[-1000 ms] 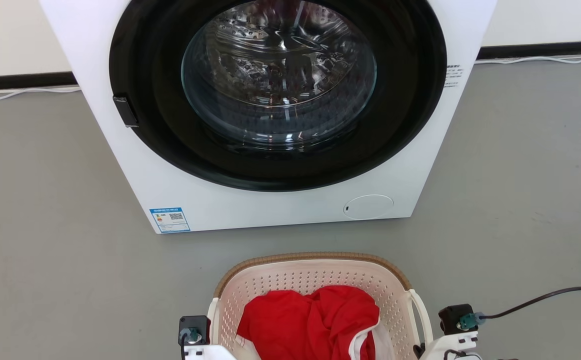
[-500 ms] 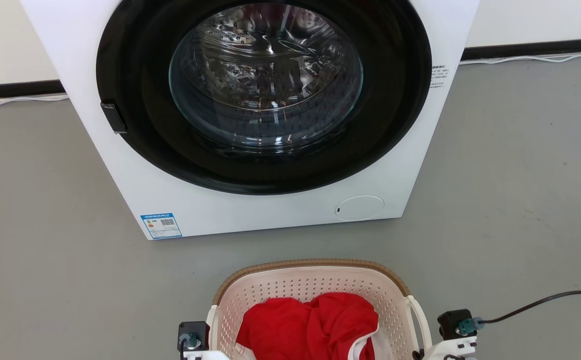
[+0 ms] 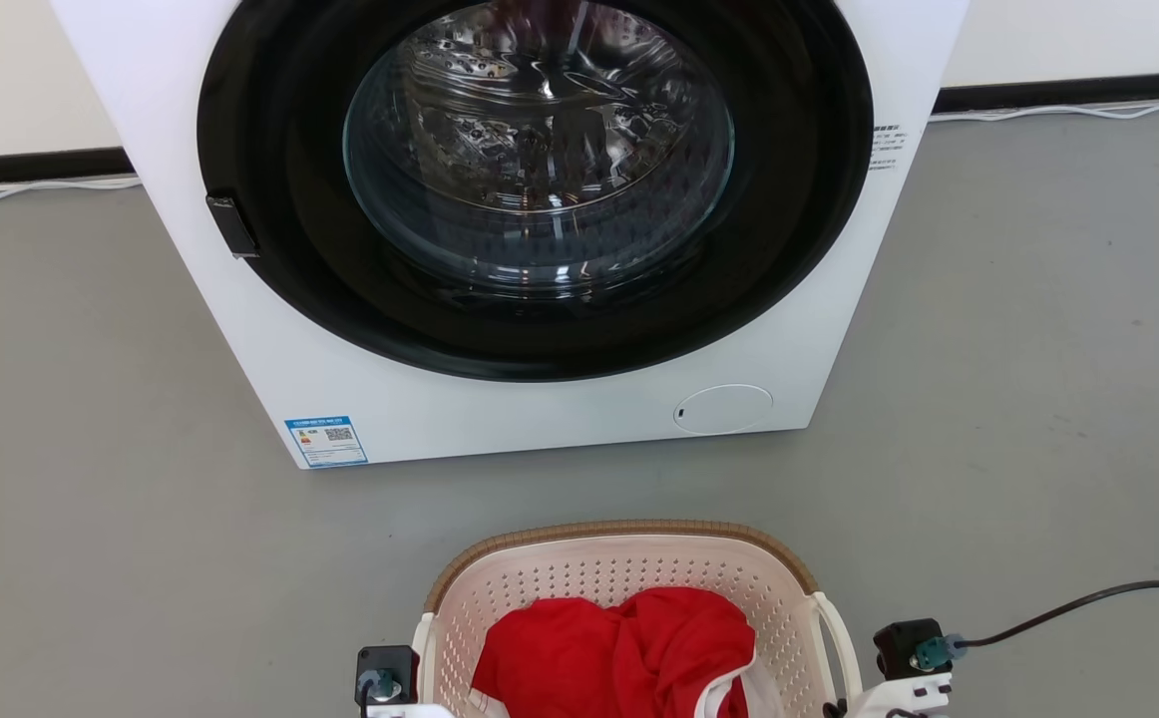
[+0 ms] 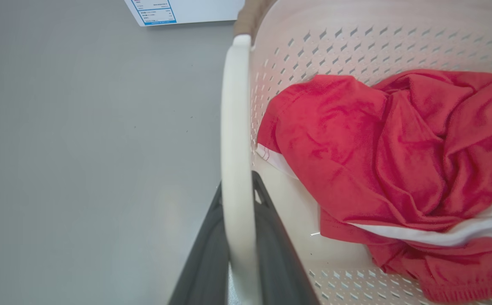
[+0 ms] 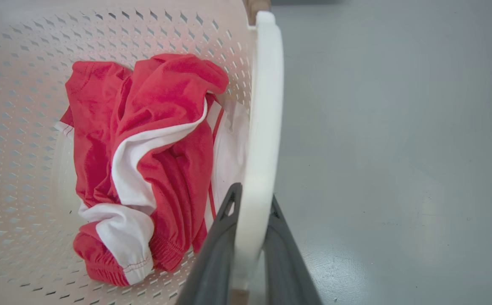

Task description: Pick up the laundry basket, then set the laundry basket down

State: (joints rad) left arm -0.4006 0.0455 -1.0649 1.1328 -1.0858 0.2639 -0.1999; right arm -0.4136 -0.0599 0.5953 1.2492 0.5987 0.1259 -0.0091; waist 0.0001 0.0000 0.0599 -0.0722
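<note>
The laundry basket (image 3: 619,531) is cream-white and perforated with a brown woven rim. It sits at the bottom middle of the head view, in front of the washer. A crumpled red and white garment (image 3: 619,648) lies inside it. In the left wrist view my left gripper (image 4: 237,184) is shut on the basket's white left loop handle (image 4: 233,106), one dark finger on each side. In the right wrist view my right gripper (image 5: 254,195) is shut on the right loop handle (image 5: 267,84) in the same way. Whether the basket's base touches the floor is hidden.
A white front-loading washer (image 3: 540,419) with a closed round black door (image 3: 540,170) stands just beyond the basket. Grey floor lies on both sides. A dark cable (image 3: 1088,598) runs off to the right from my right wrist. A white cord (image 3: 31,189) lies along the back wall.
The head camera swayed sideways, shifting the washer left and then partly back. The basket's far rim now sits slightly lower in the picture, farther from the washer's foot. Both grips are unchanged.
</note>
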